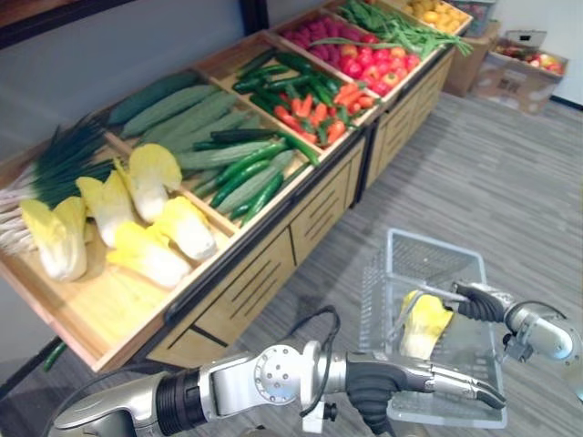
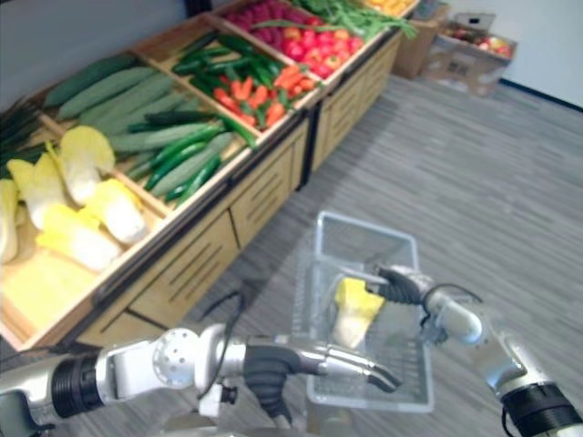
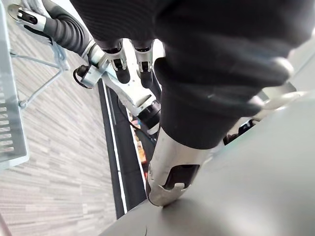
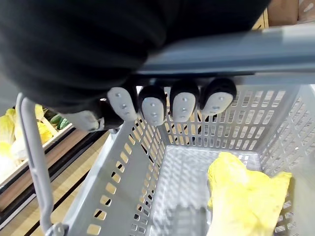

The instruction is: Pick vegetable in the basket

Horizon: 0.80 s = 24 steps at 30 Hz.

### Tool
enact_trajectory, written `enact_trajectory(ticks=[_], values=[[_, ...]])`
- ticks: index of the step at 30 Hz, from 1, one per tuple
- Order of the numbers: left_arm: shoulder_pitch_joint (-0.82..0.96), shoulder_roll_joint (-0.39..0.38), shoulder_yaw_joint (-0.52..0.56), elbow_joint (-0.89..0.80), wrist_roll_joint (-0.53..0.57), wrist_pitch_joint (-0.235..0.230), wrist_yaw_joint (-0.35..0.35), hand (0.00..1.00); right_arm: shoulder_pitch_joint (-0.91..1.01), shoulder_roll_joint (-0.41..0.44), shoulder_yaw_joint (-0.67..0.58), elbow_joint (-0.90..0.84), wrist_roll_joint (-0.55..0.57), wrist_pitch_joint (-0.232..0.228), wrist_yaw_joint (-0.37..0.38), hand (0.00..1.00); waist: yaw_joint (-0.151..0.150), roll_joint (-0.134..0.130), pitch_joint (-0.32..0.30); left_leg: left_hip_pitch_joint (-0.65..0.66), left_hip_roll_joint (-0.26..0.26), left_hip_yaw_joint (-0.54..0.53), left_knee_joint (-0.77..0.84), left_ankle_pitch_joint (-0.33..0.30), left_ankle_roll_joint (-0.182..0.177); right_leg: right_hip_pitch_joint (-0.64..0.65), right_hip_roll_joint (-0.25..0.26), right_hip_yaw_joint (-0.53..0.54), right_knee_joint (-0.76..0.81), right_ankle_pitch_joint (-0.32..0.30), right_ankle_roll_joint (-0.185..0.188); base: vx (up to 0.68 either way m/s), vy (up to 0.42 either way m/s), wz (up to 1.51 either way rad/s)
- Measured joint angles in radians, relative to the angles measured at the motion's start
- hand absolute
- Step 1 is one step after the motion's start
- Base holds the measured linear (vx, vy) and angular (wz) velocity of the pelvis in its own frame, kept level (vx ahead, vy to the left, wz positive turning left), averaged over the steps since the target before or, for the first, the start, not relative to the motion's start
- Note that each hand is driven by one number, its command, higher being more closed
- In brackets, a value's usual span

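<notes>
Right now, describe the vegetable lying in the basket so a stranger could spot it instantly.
Before the long wooden produce stand is a pale grey perforated plastic basket, its handle gripped by the right hand. Inside lies one yellow leafy cabbage with a white base, alone there; its lookalikes lie on the stand.

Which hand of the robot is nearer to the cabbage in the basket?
Right. The right hand grips the handle close above the cabbage. The left hand is stretched flat by the near rim of the basket, farther off.
</notes>
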Motion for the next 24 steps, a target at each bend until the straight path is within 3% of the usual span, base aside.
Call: enact_trajectory(ticks=[4, 8, 11, 14, 18, 21, 22, 24], values=[[0.162, 0.012, 0.126, -0.015, -0.093, 0.0, 0.001, 0.0, 0.067, 0.089, -0.051, 0.097, -0.033, 0.003, -0.064, 1.0, 0.005, -0.007, -0.006, -0.014, -0.052, -0.086, -0.05, 0.023, 0.015, 0.05, -0.049, -0.086, 0.0, -0.02, -0.006, 0.02, 0.017, 0.63], [0.328, -0.012, 0.334, 0.007, -0.133, 0.01, 0.016, 0.0, 0.162, 0.229, -0.188, 0.201, -0.043, 0.028, -0.119, 1.0, 0.03, -0.024, -0.024, -0.049, -0.132, -0.195, -0.131, 0.07, 0.043, 0.098, -0.122, -0.22, -0.002, -0.042, -0.01, 0.0, 0.006, 1.03], [0.456, -0.123, 0.544, 0.063, -0.138, 0.03, 0.057, 0.0, 0.206, 0.339, -0.316, 0.275, -0.071, 0.056, -0.153, 1.0, 0.054, -0.043, -0.047, -0.056, -0.191, -0.263, -0.21, 0.123, 0.058, 0.143, -0.164, -0.322, -0.014, -0.055, -0.023, 0.03, -0.012, 0.97], [0.577, -0.291, 0.778, 0.121, -0.061, 0.035, 0.131, 0.0, 0.22, 0.465, -0.416, 0.379, -0.072, 0.076, -0.193, 1.0, 0.058, -0.077, -0.082, -0.068, -0.24, -0.336, -0.298, 0.188, 0.068, 0.176, -0.184, -0.4, -0.049, -0.066, -0.039, 0.06, -0.032, 0.83], [0.651, -0.504, 1.112, 0.253, 0.21, 0.079, 0.29, 0.0, 0.207, 0.591, -0.542, 0.558, -0.069, 0.095, -0.233, 1.0, 0.059, -0.115, -0.131, -0.059, -0.291, -0.399, -0.459, 0.292, 0.07, 0.192, -0.184, -0.472, -0.088, -0.071, -0.047, 0.04, -0.05, 0.52], [0.65, -0.578, 1.3, 0.367, 0.336, 0.117, 0.371, 0.0, 0.209, 0.652, -0.593, 0.654, -0.068, 0.12, -0.244, 1.0, 0.058, -0.113, -0.137, -0.016, -0.307, -0.423, -0.576, 0.363, 0.068, 0.209, -0.175, -0.505, -0.092, -0.077, -0.048, 0.04, -0.049, 0.31], [0.65, -0.603, 1.397, 0.436, 0.401, 0.15, 0.433, 0.0, 0.221, 0.687, -0.614, 0.691, -0.067, 0.129, -0.257, 1.0, 0.059, -0.106, -0.145, 0.006, -0.308, -0.428, -0.634, 0.398, 0.063, 0.211, -0.166, -0.519, -0.087, -0.086, -0.047, 0.03, -0.037, 0.26], [0.648, -0.622, 1.494, 0.517, 0.462, 0.171, 0.494, 0.0, 0.23, 0.714, -0.624, 0.713, -0.064, 0.138, -0.265, 1.0, 0.057, -0.103, -0.148, 0.015, -0.307, -0.444, -0.653, 0.413, 0.065, 0.222, -0.161, -0.534, -0.083, -0.09, -0.041, 0.04, -0.019, 0.23]])
